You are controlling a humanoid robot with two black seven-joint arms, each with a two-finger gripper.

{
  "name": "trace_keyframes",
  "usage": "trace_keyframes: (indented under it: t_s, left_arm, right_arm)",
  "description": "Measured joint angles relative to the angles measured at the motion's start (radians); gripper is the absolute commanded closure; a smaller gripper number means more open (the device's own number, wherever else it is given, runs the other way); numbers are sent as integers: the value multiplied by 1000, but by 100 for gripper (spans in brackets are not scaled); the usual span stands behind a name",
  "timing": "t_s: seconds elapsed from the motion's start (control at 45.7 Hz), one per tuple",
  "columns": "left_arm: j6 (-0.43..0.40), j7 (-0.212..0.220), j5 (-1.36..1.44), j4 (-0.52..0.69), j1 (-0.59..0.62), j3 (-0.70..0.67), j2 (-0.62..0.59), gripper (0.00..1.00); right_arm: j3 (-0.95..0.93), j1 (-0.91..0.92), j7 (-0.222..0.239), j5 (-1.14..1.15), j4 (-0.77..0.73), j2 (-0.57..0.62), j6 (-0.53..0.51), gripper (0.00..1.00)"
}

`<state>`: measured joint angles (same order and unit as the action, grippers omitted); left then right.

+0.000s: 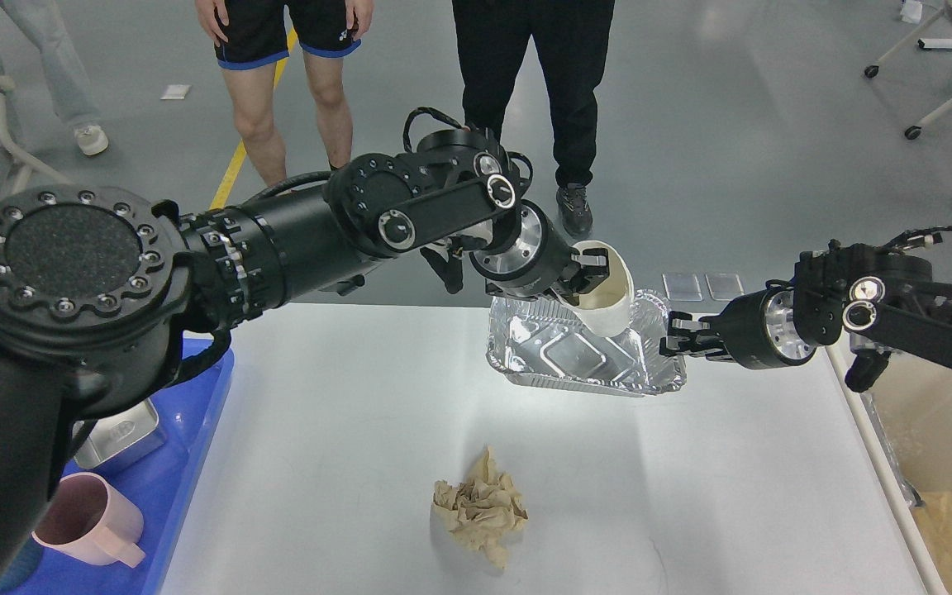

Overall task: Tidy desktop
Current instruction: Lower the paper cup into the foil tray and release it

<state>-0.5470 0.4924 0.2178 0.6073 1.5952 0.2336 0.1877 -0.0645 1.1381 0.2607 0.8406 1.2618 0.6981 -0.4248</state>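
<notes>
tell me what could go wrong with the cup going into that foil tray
The foil tray is held only by its right rim in the right gripper, lifted and tilted, so the white paper cup in the left gripper might tip it or bend it. The cup, leaning, could roll out onto the desktop.

White desktop (344,430) with rounded corners, crumpled tan paper ball (480,506) near its front middle, blue tray (195,413) on its left edge, partly hidden by an arm
</notes>
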Motion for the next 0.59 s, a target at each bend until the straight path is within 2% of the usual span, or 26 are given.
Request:
trace_keyframes:
  t_s: [0.35,0.591]
  left_arm:
    - [37,-9,0,-17,-85,-38,10,85]
    - [46,-26,1,-17,-99,-70,10,57]
  right_arm:
    - [0,0,1,0,0,-3,0,100]
    - [0,0,1,0,0,-1,0,100]
